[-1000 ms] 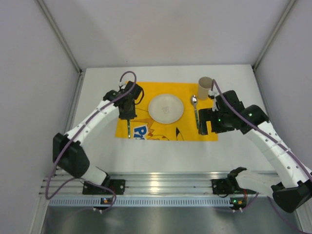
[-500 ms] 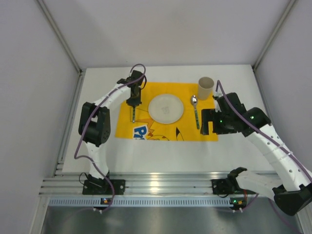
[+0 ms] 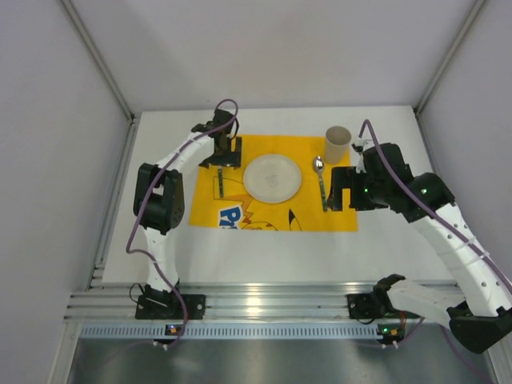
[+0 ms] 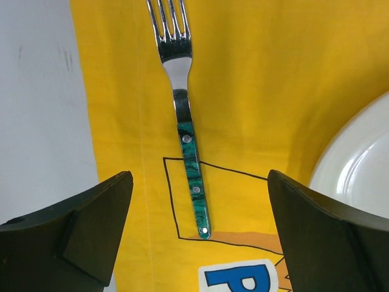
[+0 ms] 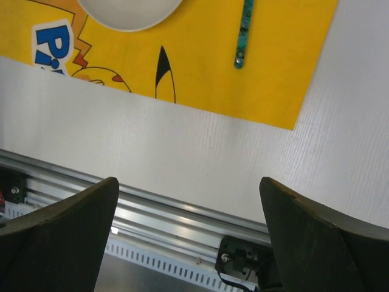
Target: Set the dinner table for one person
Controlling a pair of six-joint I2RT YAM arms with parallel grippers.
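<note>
On the white dinner table (image 3: pixel 264 248) lies a yellow placemat (image 3: pixel 304 214) carrying a white plate (image 3: pixel 273 177). A green-handled fork (image 3: pixel 218 186) lies on the mat to the plate's left, and a green-handled spoon (image 3: pixel 321 180) lies to its right. A tan cup (image 3: pixel 338 145) stands at the mat's far right corner. My left gripper (image 3: pixel 222 157) hovers open just beyond the fork (image 4: pixel 193 176), whose handle end points away from it; nothing is between the fingers. My right gripper (image 3: pixel 342 190) is open and empty beside the spoon (image 5: pixel 245 30).
A ribbed aluminium rail (image 3: pixel 264 300) runs along the table's near edge, with both arm bases bolted to it. White walls enclose the table on three sides. In the left wrist view the plate (image 4: pixel 358 176) sits close on the right.
The left arm carried the fork from the mat's near left up beside the plate, let it go and opened just beyond it. The right gripper drifted slightly away from the near edge.
</note>
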